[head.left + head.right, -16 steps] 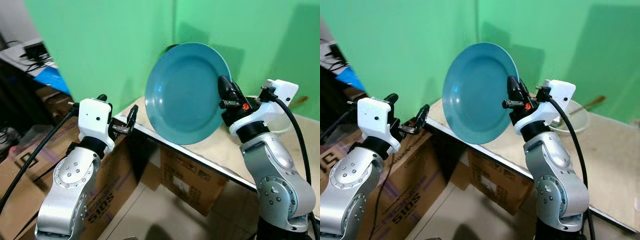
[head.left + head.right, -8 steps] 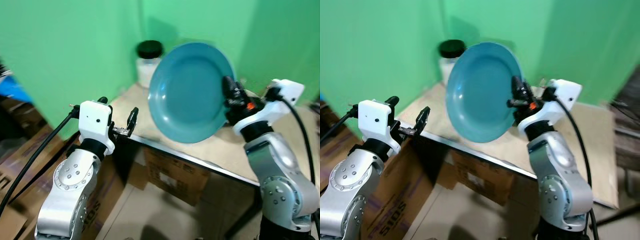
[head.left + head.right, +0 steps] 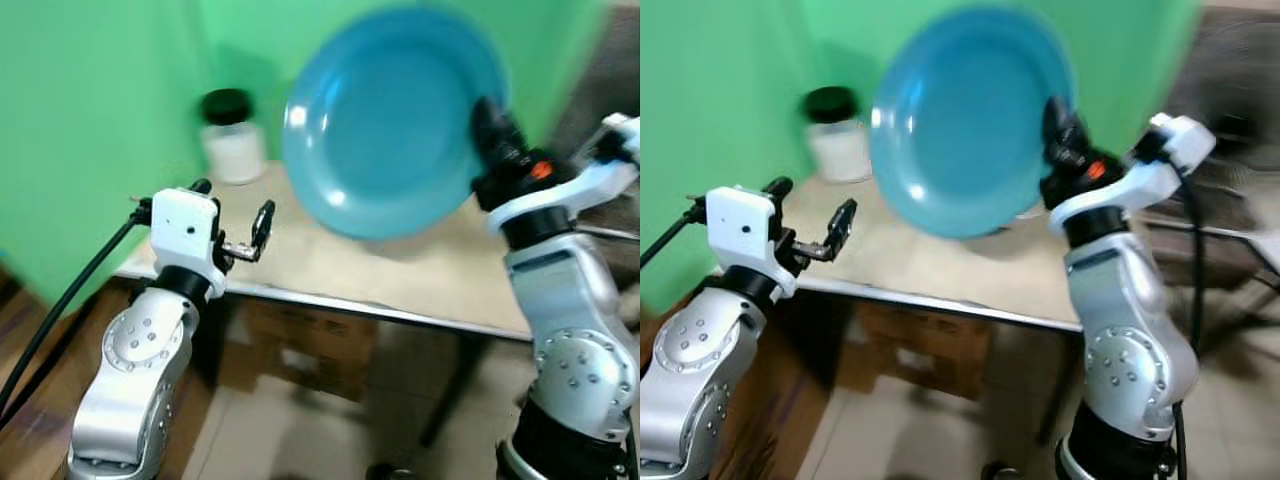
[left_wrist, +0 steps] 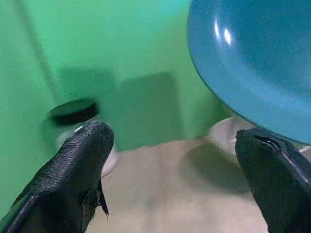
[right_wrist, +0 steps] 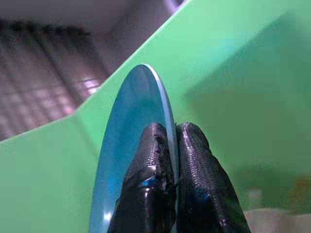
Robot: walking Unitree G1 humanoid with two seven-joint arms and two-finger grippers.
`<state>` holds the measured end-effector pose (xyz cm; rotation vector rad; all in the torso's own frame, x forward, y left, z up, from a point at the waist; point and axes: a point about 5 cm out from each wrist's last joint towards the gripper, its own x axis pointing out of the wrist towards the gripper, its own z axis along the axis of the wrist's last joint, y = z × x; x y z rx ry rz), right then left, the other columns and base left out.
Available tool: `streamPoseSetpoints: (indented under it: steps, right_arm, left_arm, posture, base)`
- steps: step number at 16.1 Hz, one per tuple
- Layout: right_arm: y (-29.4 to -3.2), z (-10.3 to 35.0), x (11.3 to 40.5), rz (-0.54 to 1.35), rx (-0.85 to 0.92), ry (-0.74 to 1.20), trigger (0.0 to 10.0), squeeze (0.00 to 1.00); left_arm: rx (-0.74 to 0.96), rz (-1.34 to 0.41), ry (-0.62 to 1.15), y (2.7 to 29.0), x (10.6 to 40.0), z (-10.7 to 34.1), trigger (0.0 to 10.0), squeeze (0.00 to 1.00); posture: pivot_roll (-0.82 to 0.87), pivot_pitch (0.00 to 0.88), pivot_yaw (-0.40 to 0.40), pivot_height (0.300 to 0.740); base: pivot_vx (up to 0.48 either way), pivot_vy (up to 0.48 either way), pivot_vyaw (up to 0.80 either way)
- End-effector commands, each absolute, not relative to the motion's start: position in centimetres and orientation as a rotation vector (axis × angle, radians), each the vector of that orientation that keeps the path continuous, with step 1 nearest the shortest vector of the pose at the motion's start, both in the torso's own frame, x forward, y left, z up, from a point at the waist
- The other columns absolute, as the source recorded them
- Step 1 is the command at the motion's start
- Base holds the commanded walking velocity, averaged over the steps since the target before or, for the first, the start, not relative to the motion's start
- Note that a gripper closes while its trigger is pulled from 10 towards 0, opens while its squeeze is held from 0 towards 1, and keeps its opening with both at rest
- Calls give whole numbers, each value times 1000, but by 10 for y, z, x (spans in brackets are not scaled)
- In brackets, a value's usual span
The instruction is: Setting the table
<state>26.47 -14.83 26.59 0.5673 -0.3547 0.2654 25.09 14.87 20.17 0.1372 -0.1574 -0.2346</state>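
A large blue plate (image 3: 390,120) is held upright in the air above the beige table (image 3: 330,270), with my right gripper (image 3: 490,125) shut on its right rim. In the right wrist view the plate's edge (image 5: 163,116) is pinched between the two black fingers (image 5: 146,194). My left gripper (image 3: 230,215) hovers open over the table's near left corner, with nothing between its fingers (image 4: 77,170). The plate (image 4: 252,58) hangs above and to the right of it.
A white jar with a black lid (image 3: 230,140) stands at the table's back left, against the green wall. A pale bowl (image 4: 228,138) sits on the table under the plate. Below the table are cardboard boxes (image 3: 310,335) and a tiled floor.
The camera has swung right, so the whole scene has shifted and blurred. The plate stays gripped and has risen a little in the picture. My left gripper is still open.
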Motion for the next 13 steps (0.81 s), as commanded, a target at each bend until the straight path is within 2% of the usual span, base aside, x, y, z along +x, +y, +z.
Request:
streamPoseSetpoints:
  steps: [1, 13]
  right_arm:
    - [-151, 268, 260, 249, 539, -376, 10000, 0]
    - [-146, 262, 259, 261, 509, -322, 10000, 0]
  left_arm:
    - [137, -251, -164, 145, 251, 203, 10000, 0]
    - [84, -214, -123, 148, 249, 195, 10000, 0]
  posture:
    - [-83, 0, 73, 740]
    - [-86, 0, 49, 740]
  base:
    - [0, 0, -800]
    - [0, 0, -800]
